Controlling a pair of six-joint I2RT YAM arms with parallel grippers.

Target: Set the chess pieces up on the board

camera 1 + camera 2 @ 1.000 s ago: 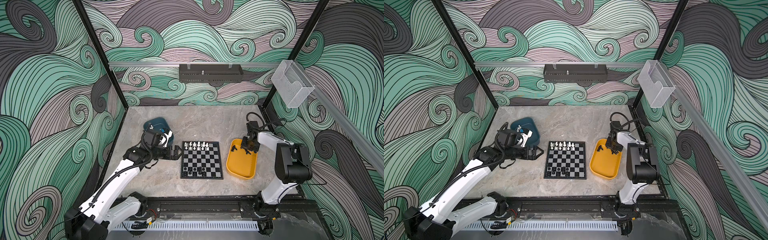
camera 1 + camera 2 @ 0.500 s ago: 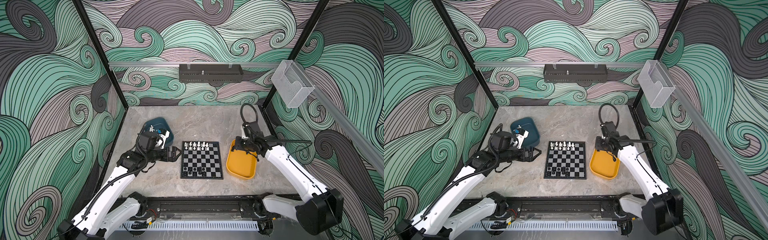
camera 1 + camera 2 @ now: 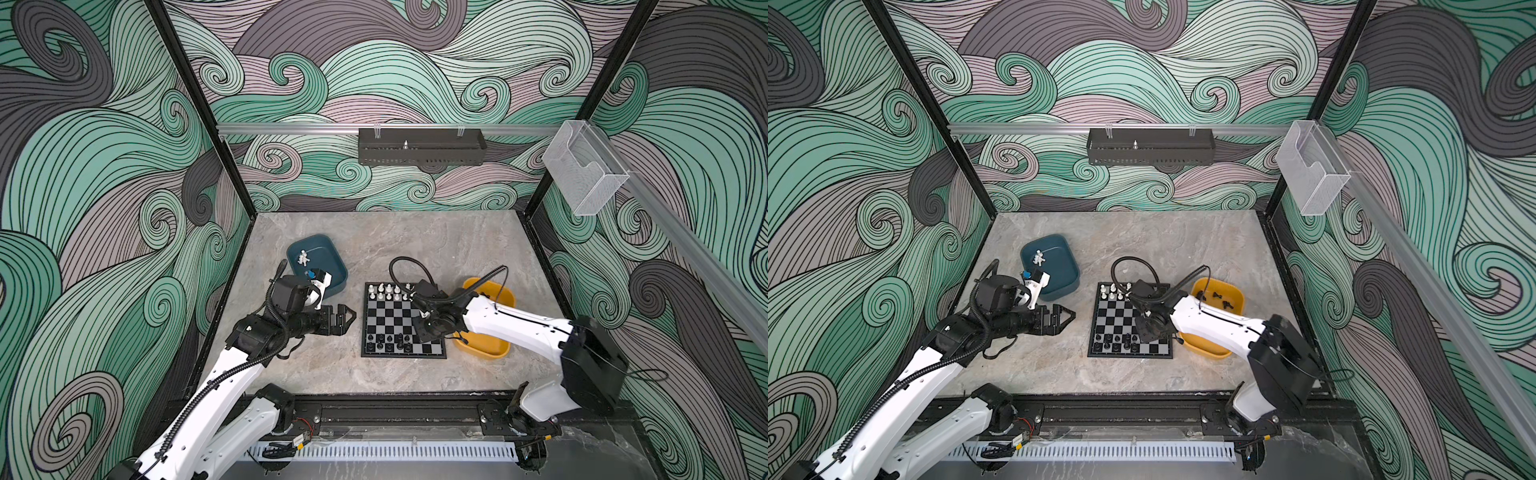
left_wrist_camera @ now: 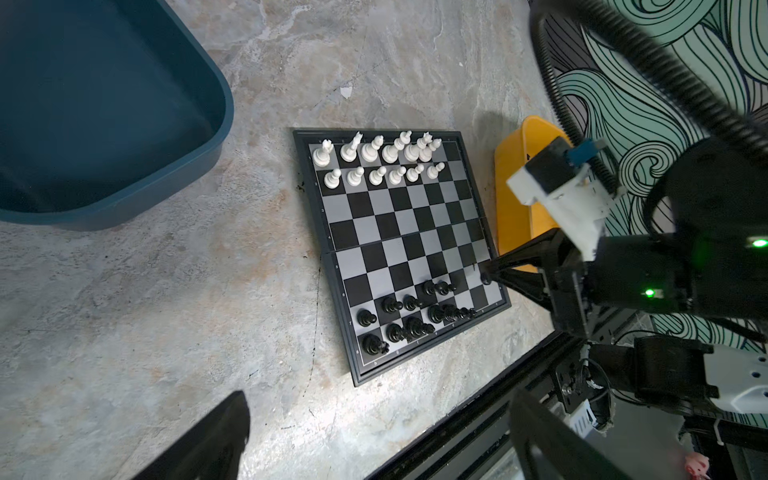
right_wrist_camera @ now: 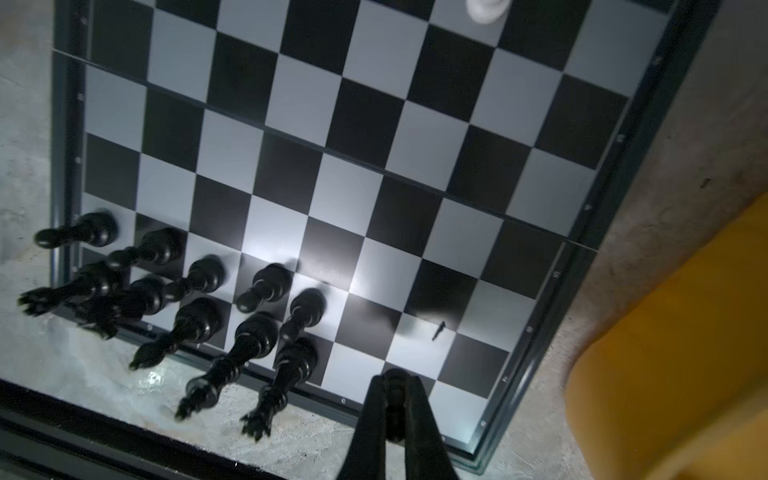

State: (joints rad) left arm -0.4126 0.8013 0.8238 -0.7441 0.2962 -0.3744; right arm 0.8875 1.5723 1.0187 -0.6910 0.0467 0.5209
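In both top views, the checkered board (image 3: 386, 316) is lying on the marbled tabletop (image 3: 415, 241) between a rounded teal tray (image 3: 309, 238) holding white chessmen (image 3: 303, 259) and a yellow tray (image 3: 1208, 353) holding three black chessmen (image 3: 1217, 296), while my left claw (image 3: 348, 319) is hovering released beside it. In the left wrist view, six white pawns (image 4: 377, 174) are standing in a row, my right arm (image 4: 685, 266) partly hiding the yellow tray. In the right wrist view, my right claw (image 5: 395, 382) is clenching one black chessman (image 5: 395, 415) over the board's edge row, beside ten glossy black pieces (image 5: 266, 286).

teal tray (image 3: 327, 258) and yellow tray (image 3: 484, 347) on grey marbled tabletop (image 3: 415, 237)
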